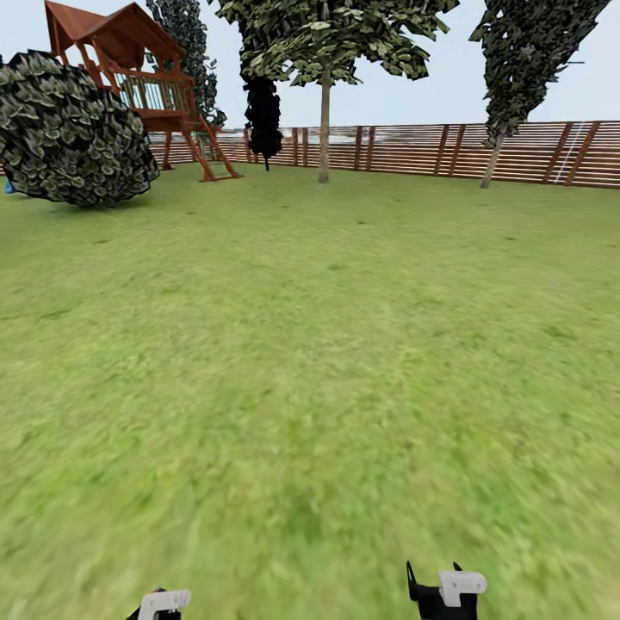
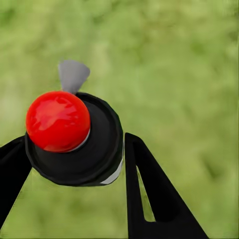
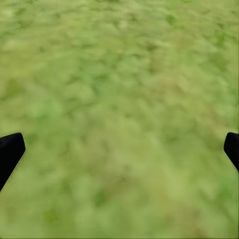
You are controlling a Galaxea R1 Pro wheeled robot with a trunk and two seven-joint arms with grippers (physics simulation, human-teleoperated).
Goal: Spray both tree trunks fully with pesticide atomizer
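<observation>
I see my left gripper (image 2: 74, 149) pinching the atomizer (image 2: 74, 137) over the lawn (image 1: 310, 362), my right gripper (image 3: 119, 149) spread wide, both trees (image 1: 325, 129) far ahead along the fence (image 1: 405, 148).

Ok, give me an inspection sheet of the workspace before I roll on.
Surface: grass lawn, nothing lying on it ahead.
Job's things: atomizer, red-topped, held between the left gripper's fingers; two pale-trunked trees far ahead at the fence.
Clutter: nothing seen.
Grippers: left gripper shut on atomizer; right gripper open over grass.
Cables: nothing seen.
Surroundings: round bush, wooden playhouse, dark conifer.
</observation>
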